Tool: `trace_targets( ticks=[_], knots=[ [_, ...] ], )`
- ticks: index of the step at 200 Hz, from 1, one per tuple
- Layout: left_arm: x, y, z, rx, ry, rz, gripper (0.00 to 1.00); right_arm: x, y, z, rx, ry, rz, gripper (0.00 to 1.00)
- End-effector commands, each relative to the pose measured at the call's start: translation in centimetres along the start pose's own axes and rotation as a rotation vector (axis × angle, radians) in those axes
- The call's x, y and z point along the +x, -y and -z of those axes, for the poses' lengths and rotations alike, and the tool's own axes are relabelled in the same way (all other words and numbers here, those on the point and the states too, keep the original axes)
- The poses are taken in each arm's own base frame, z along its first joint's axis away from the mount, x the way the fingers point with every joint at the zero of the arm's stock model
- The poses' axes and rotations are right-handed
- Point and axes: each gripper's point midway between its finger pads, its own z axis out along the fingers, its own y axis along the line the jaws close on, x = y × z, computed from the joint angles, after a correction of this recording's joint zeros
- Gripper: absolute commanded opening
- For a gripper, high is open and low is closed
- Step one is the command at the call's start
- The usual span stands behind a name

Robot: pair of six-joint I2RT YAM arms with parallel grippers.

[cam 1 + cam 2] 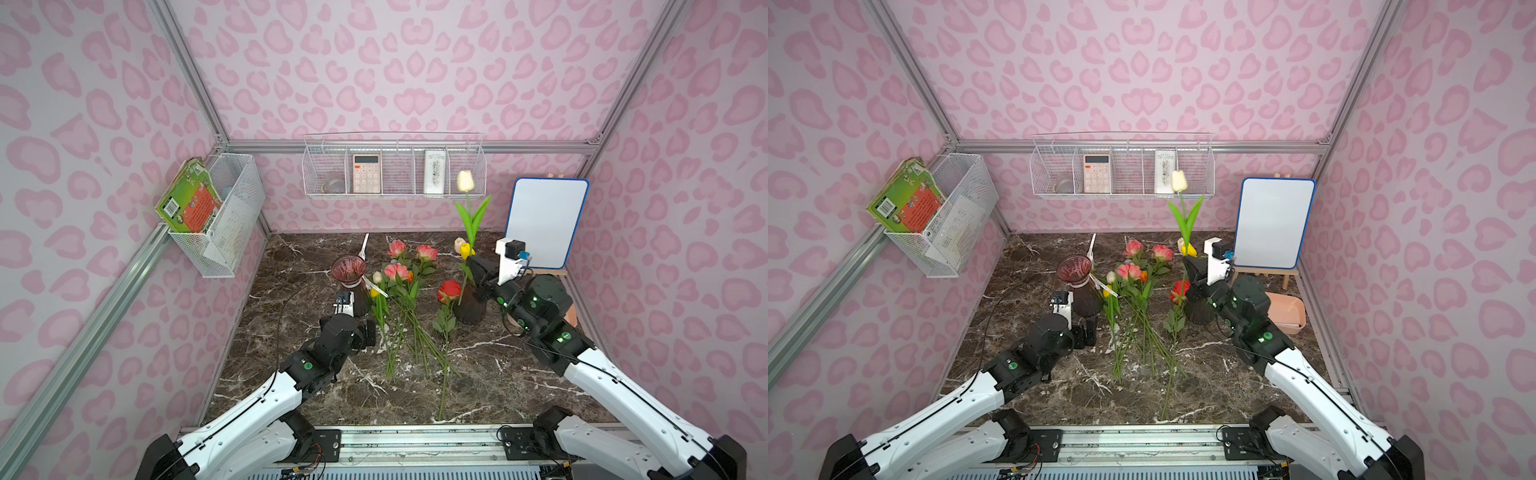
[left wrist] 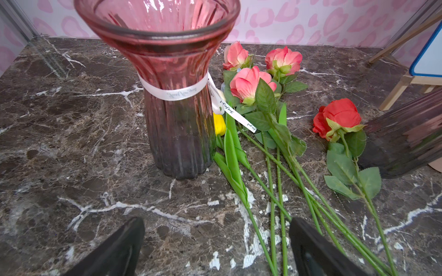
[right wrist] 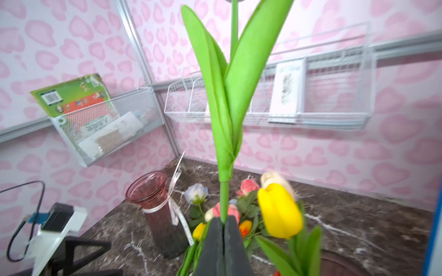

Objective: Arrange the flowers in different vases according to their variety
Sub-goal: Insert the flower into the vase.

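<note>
Flowers (image 1: 395,271) on marble tabletop (image 1: 498,374), pink walls (image 1: 415,62)

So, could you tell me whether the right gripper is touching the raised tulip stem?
Touching. The right wrist view shows the right gripper shut on the raised tulip stem, with no gap.

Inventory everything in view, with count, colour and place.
banded vase: one, purplish, left of flower pile.
plain vase: one, purplish, right of it.
pink roses: three, pink, lying mid-table.
red rose: one, red, lying beside plain vase.
blue rose: one, pale blue, in the pile.
loose tulips: three, yellow, cream, orange, in the pile.
vase tulips: two, yellow and cream, in plain vase.
held tulip: one, cream, upright above plain vase.
whiteboard: one, white, blue-edged, back right.
tray: one, peach, right side.
wall baskets: two, white; calculator, green book inside.
left gripper: open, near banded vase.
right gripper: shut on held tulip's stem.
</note>
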Motion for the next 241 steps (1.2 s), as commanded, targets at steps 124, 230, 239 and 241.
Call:
trace_targets(
  ticks=[124,230,239,241],
  knots=[
    [-0.4,0.4,0.0,0.020,0.019,-0.003,0.99,-1.5,8.2,-1.2,0.145,0.137,0.206,0.00],
    [0.0,0.4,-0.5,0.011,0.006,0.009,0.98,5.6,6.7,0.5,0.177,-0.052,0.103,0.49],
    [0.0,0.4,-0.6,0.009,0.001,0.007,0.98,5.5,6.5,0.8,0.179,-0.073,0.087,0.53],
    [0.0,0.4,-0.6,0.009,0.001,0.007,0.99,5.4,6.5,0.9,0.176,-0.076,0.084,0.53]
  ],
)
